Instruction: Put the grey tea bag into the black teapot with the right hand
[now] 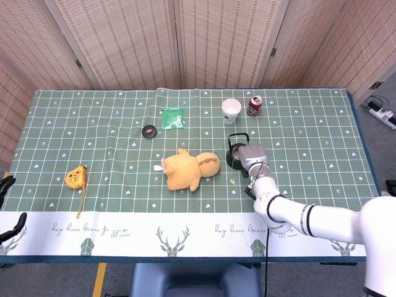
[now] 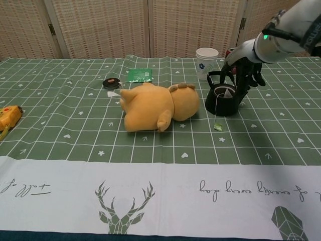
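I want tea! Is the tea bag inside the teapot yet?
Yes. The tea bag sits in the teapot's open top; only its string and tag hang outside onto the table.
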